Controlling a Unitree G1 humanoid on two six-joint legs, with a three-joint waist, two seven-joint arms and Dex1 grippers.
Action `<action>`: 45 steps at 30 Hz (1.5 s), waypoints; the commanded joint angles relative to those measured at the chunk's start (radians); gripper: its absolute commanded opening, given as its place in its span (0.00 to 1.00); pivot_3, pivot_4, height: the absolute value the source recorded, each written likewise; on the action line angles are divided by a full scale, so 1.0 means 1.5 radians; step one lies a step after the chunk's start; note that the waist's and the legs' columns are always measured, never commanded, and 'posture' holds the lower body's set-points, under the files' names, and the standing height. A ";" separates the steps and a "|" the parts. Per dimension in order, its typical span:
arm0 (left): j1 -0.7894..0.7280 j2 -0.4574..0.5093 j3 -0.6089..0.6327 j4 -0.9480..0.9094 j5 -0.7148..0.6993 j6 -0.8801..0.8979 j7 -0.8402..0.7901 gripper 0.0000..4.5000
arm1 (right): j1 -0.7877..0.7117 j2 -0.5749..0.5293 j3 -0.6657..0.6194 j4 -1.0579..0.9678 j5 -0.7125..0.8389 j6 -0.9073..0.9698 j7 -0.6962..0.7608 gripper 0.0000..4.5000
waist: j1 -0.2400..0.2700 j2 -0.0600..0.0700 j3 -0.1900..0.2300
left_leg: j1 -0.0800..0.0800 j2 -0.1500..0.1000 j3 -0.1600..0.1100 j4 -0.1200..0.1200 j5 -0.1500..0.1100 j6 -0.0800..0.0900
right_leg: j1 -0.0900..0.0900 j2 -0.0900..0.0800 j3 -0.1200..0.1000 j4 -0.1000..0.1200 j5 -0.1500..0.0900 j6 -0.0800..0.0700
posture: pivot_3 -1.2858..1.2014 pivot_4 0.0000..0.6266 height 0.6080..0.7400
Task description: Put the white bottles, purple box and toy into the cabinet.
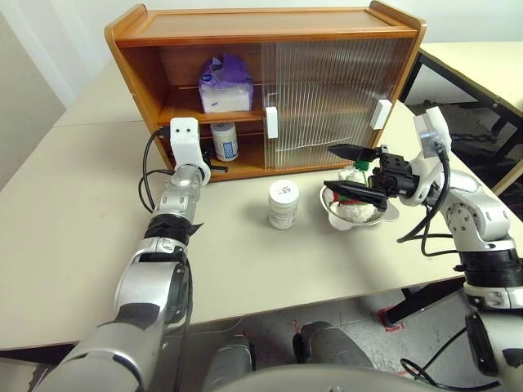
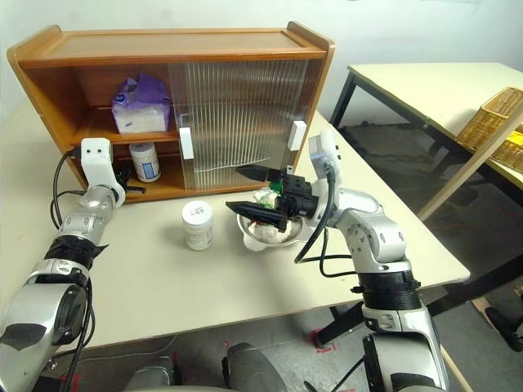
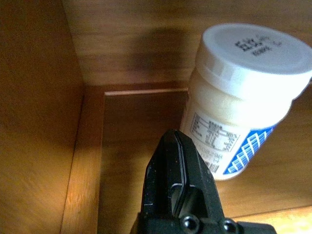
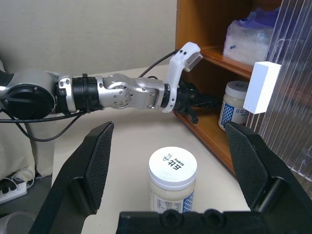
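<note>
The wooden cabinet (image 1: pixel 270 33) stands at the back of the table, its left half open. On its upper shelf lies the purple box (image 1: pixel 225 84). One white bottle (image 1: pixel 225 140) stands upright on the lower shelf. My left gripper (image 1: pixel 214 167) reaches into that shelf's mouth, shut and empty, with the bottle (image 3: pixel 243 97) just beside its fingertips. A second white bottle (image 1: pixel 283 204) stands on the table in front of the cabinet. The toy (image 1: pixel 357 208) sits in a metal bowl. My right gripper (image 1: pixel 343 170) hovers open over it, pointing left, holding nothing.
The shiny metal bowl (image 1: pixel 337 219) rests right of the table bottle. Ribbed sliding doors (image 1: pixel 327 90) with white handles cover the cabinet's right half. A second table (image 2: pixel 425 86) and a wicker basket (image 2: pixel 494 114) stand off to the right.
</note>
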State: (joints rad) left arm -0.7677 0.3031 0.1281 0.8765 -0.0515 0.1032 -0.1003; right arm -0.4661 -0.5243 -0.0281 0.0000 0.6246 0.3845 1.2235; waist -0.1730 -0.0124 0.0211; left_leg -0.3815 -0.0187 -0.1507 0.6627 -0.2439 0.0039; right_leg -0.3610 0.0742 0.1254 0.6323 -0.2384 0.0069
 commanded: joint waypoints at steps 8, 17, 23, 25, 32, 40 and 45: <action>-0.056 -0.014 -0.020 0.091 0.011 -0.047 -0.051 0.01 | -0.001 -0.007 -0.010 -0.011 0.002 -0.005 -0.005 1.00 | -0.002 0.000 0.000 | 0.000 -0.003 -0.001 0.000 0.000 0.000 | 0.000 -0.001 0.000 0.000 0.000 0.000 | 0.41 0.02 1.00; -0.070 -0.024 -0.022 0.126 0.009 -0.060 -0.107 0.01 | 0.000 -0.005 -0.010 -0.009 0.000 -0.011 -0.007 1.00 | -0.006 0.000 0.000 | -0.001 -0.005 0.000 0.000 -0.001 0.001 | 0.001 -0.002 0.000 0.000 -0.002 0.003 | 0.40 0.01 1.00; -0.082 -0.034 -0.019 0.141 0.006 -0.064 -0.125 0.01 | -0.002 -0.004 -0.009 -0.004 -0.001 -0.016 -0.007 1.00 | -0.006 0.000 0.000 | 0.000 -0.007 -0.001 0.000 0.000 0.002 | 0.002 -0.003 0.000 0.000 -0.002 0.003 | 0.40 0.00 1.00; -0.086 -0.039 -0.016 0.145 0.004 -0.067 -0.129 0.01 | -0.003 -0.006 -0.011 -0.003 -0.001 -0.018 -0.006 1.00 | -0.006 0.000 0.000 | 0.000 -0.007 -0.002 0.001 0.000 0.003 | 0.002 -0.004 0.000 0.000 -0.002 0.003 | 0.40 0.00 1.00; -0.096 -0.050 -0.014 0.156 0.001 -0.072 -0.136 0.01 | -0.003 -0.009 -0.013 -0.002 0.000 -0.021 -0.005 1.00 | -0.007 0.000 0.000 | -0.001 -0.007 -0.002 0.001 0.000 0.003 | 0.002 -0.004 0.000 0.000 -0.002 0.003 | 0.40 0.00 1.00; -0.082 -0.047 -0.008 0.134 -0.014 -0.066 -0.178 0.01 | -0.005 -0.005 -0.007 0.001 -0.002 -0.023 -0.004 1.00 | -0.008 0.000 0.000 | -0.001 -0.007 -0.002 0.001 0.000 0.003 | 0.002 -0.004 0.000 0.000 -0.002 0.004 | 0.41 0.00 1.00; -0.045 -0.037 -0.010 0.078 -0.020 -0.047 -0.189 0.01 | -0.007 0.000 -0.004 0.005 -0.002 -0.023 -0.003 1.00 | -0.010 0.000 0.000 | -0.001 -0.007 -0.001 0.001 0.000 0.003 | 0.002 -0.003 0.000 0.000 -0.002 0.004 | 0.41 0.00 1.00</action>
State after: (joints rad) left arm -0.8745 0.2499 0.1157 1.0163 -0.0745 -0.0012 -0.3664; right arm -0.4679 -0.5240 -0.0321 0.0036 0.6240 0.3542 1.2155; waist -0.1874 -0.0123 0.0210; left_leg -0.3825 -0.0293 -0.1523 0.6636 -0.2437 0.0080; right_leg -0.3575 0.0691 0.1256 0.6317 -0.2420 0.0124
